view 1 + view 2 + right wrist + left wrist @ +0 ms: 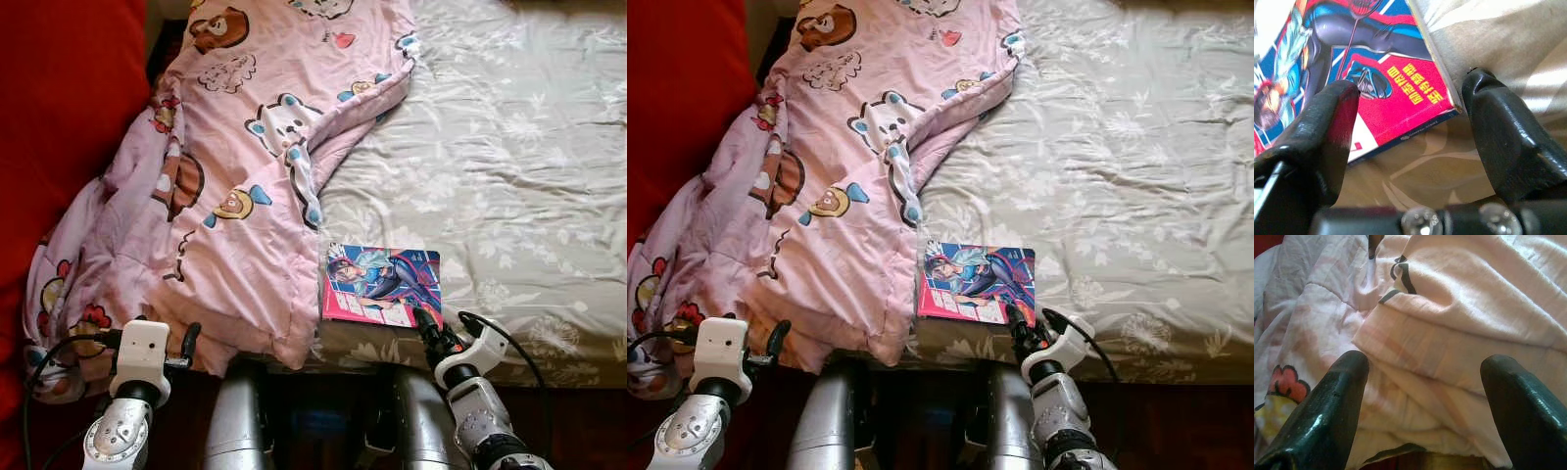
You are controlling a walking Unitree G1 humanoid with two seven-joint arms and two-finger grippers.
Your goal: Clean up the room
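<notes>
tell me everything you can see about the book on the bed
The book is a thin, glossy paperback with an illustrated cover of comic-style figures in blue, red and pink, with yellow lettering. It lies flat and closed, cover up, on the floral sheet near the bed's front edge, just beside the pink blanket. The right gripper, open, straddles its near corner, one finger over the cover.

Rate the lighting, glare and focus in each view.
Left eye view: even daylight, sharp, the bed sheet slightly washed out. Left wrist view: the quilt soft and pale, the left tool glossy. Right wrist view: the book close and slightly blurred, glare at its upper corner, the right tool dark.
</notes>
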